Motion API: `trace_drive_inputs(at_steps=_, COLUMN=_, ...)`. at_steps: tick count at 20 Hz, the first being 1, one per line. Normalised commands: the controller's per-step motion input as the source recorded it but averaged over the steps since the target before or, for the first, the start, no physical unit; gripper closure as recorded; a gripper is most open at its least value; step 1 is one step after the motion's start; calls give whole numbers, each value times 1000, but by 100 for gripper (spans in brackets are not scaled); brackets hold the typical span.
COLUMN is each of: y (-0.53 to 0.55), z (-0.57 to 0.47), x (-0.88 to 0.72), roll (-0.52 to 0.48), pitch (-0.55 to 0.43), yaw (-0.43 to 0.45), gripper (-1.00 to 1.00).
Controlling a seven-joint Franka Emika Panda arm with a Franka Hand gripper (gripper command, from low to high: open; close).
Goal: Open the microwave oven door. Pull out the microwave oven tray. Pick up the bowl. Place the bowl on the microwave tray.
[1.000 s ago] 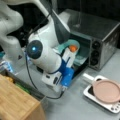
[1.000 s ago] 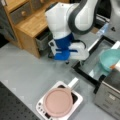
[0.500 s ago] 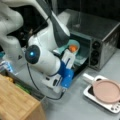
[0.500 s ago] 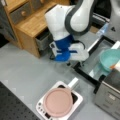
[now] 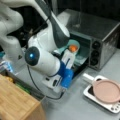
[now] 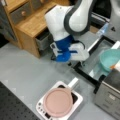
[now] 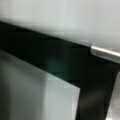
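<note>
Landmark: the oven [image 5: 100,37]. Nearest the camera, a pink plate [image 5: 107,90] lies on a white slab [image 5: 93,96] on the grey worktop [image 5: 75,107], just before the oven's knobs. Behind it the robot arm's end effector [image 5: 65,83] sits low at the oven's front; it is open. The oven door [image 6: 90,63] hangs open. Farther in, the teal bowl [image 5: 72,48], with its orange lump, rests on the glass of the open oven door.
</note>
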Motion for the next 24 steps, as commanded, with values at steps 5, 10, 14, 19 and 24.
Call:
trace_drive_inputs(at_steps=5, y=-90, z=-166, x=47, roll=290, pitch=-1, yaw=-29, gripper=-100)
trace_drive_inputs(at_steps=10, y=-116, z=-95, x=52, roll=261, pitch=1, yaw=-9, gripper=-100)
trace_drive_inputs(at_steps=14, y=-113, z=-57, x=37, roll=256, pitch=12, yaw=-22, gripper=-100)
trace_drive_inputs(at_steps=19, y=-42, z=-37, x=18, roll=250, pitch=20, yaw=-67, gripper=-100)
trace_drive_inputs(at_steps=24, y=31, z=23, x=21, roll=209, pitch=29, yaw=-98, gripper=-100)
